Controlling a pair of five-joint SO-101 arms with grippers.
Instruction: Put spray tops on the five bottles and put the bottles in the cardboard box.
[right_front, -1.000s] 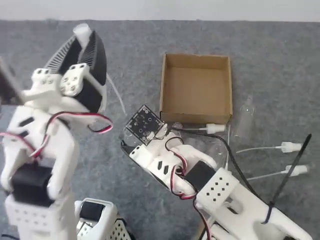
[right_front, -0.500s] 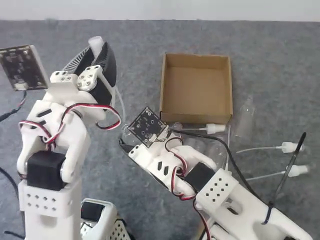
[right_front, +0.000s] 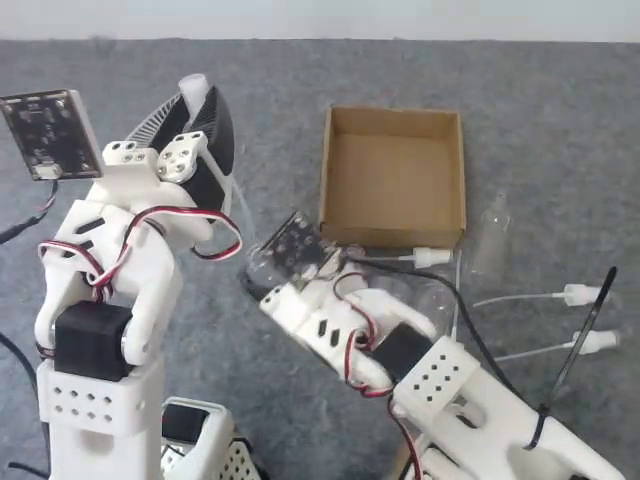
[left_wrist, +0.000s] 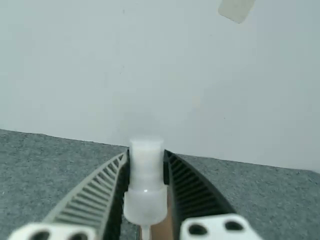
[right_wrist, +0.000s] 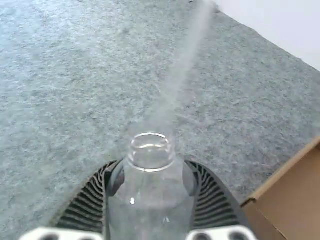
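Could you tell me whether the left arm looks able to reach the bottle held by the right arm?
Probably yes: nothing covers the bottle, whose mouth is open, and the left end effector, shut on a spray top, hangs close by.

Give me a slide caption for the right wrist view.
Right gripper holds a clear, open-necked bottle; grey mat and a cardboard box corner beyond.

Between the right gripper (right_wrist: 151, 167)'s ribbed matt plastic fingers (right_wrist: 212, 200), the bottle (right_wrist: 150, 205) is gleaming clear, smooth and glossy; the spray top (left_wrist: 145, 185) in the left gripper (left_wrist: 146, 156) is looking like smooth white plastic. Under both, the table cover (right_wrist: 60, 75) is showing as rough grey felt, the cardboard box (right_front: 392, 175) as matt brown card.
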